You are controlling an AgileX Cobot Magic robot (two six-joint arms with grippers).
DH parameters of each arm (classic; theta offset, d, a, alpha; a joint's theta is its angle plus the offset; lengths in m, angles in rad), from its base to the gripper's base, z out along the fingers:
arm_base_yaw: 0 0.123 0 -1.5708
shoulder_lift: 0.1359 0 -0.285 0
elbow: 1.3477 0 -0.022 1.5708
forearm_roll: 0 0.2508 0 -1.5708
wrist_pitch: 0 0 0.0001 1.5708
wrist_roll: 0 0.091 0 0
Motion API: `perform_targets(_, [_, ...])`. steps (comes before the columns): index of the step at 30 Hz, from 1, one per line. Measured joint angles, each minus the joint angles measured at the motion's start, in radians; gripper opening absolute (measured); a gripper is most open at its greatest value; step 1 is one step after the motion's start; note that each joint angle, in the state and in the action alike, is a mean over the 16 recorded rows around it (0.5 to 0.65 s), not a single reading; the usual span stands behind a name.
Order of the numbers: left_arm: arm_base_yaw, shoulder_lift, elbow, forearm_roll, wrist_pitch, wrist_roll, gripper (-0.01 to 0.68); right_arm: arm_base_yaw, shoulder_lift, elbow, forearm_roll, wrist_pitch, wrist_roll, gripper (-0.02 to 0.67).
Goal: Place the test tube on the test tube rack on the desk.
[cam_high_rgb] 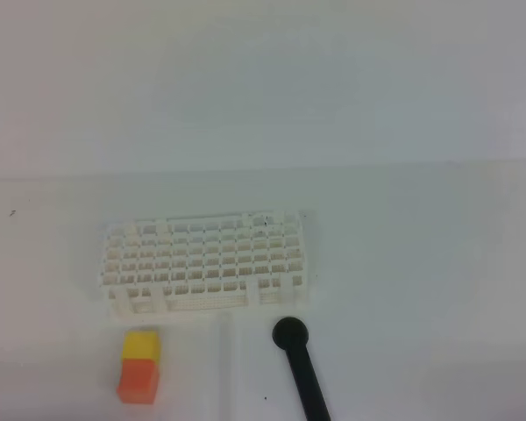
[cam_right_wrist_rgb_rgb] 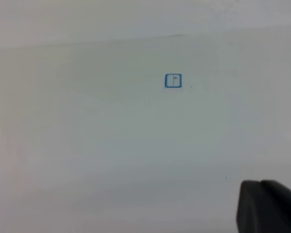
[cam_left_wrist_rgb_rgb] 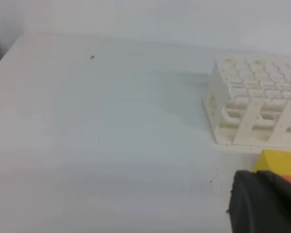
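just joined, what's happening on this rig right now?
Nothing is being handled yet. The rack stands on the desk with no tube visible in its holes. The test tube, faint against the white, lies flat in front of it, between a yellow-and-orange block and a black rod. Neither arm shows in the overhead view; each wrist view shows only a dark corner of its tool, left tool and right tool, both shut, holding nothing visible.

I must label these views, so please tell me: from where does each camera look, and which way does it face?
Exterior high: above, looking down on test tube rack, black rod; no arm shows.
Left wrist: low over desk, facing rack; left gripper at corner.
Right wrist: low, facing blue square mark; right gripper at corner.
Shared: rack, yellow-and-orange block.
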Motion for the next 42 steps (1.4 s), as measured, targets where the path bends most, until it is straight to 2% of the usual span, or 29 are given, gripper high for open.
perform_targets(9, [0.000,0.000,0.000,-0.011,-0.175,-0.012,-0.001,0.000,0.000,0.003,0.000,-0.099,0.000,-0.001])
perform_targets(18, [0.000,-0.005,0.006,-0.036,-0.470,-0.053,-0.001,0.000,0.000,0.006,-0.003,-0.421,-0.001,-0.001])
perform_targets(24, [0.000,-0.005,0.006,-0.043,-0.574,-0.134,-0.001,0.000,0.000,0.006,-0.006,-0.606,-0.014,-0.001])
perform_targets(32, [0.000,-0.003,0.000,0.016,-0.617,-0.296,-0.001,0.000,0.000,0.004,-0.008,-0.674,-0.059,-0.001])
perform_targets(37, [0.000,0.000,-0.062,0.160,-0.574,-0.444,-0.001,0.000,0.000,-0.034,-0.018,-0.616,-0.085,-0.001])
perform_targets(42, [0.000,0.021,-0.173,0.336,-0.457,-0.625,-0.001,0.000,0.001,-0.126,-0.040,-0.501,-0.096,-0.001])
